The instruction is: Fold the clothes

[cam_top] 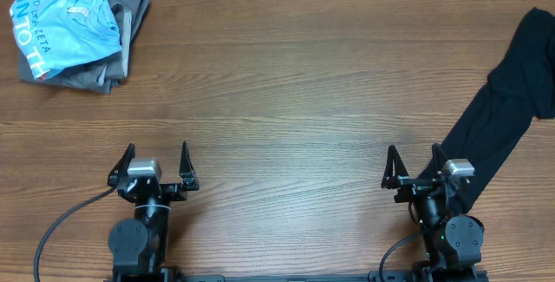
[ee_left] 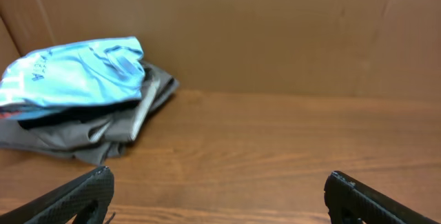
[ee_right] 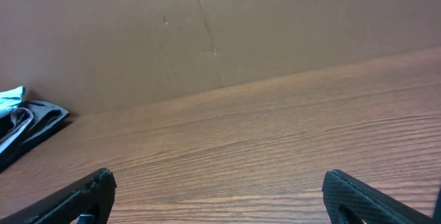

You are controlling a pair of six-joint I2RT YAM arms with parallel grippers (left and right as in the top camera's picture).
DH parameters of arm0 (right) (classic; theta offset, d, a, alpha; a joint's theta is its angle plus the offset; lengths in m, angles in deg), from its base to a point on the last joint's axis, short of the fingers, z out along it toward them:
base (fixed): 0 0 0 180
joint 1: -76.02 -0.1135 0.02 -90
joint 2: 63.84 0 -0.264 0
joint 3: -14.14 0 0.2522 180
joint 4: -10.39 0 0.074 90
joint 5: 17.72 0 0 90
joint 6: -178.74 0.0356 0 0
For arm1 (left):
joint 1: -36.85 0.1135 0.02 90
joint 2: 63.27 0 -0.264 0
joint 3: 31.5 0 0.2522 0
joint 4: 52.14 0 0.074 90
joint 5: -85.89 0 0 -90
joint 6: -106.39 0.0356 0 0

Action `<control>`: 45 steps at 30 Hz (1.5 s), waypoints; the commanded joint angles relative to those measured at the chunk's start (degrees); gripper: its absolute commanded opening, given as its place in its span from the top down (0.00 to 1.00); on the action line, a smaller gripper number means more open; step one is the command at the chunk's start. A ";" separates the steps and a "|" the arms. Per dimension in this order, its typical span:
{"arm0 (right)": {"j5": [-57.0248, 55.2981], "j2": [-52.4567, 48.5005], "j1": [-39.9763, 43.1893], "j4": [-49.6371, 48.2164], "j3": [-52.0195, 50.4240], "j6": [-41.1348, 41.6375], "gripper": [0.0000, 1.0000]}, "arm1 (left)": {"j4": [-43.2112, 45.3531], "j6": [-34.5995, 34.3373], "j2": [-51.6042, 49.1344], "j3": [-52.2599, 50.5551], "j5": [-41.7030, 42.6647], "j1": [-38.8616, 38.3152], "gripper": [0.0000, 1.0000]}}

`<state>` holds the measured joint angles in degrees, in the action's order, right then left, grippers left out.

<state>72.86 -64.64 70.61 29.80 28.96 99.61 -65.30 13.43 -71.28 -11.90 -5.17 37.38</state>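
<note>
The table lies bare across the middle of the overhead frame — free passage from the left gripper at lower left to the right gripper at lower right. The upper left corner is blocked by a blue shirt heaped on grey cloth. A black garment slants from upper right down to the right gripper's side — crowding that edge.
</note>
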 commanded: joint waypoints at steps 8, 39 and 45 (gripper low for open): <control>-0.68 0.63 -0.48 -0.24 -0.26 -0.24 0.00 | -2.40 1.11 7.82 -5.57 1.09 3.10 0.00; -0.68 0.63 -0.48 -0.24 -0.26 -0.22 0.00 | -5.05 1.09 7.76 -5.57 1.11 3.30 0.00; -0.70 0.63 -0.48 -0.24 -0.26 -0.24 0.00 | -5.05 1.09 7.76 -5.57 1.11 3.30 0.00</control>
<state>72.86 -64.62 70.61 29.80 28.96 99.61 -70.42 13.62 -64.18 -17.23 -4.71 40.01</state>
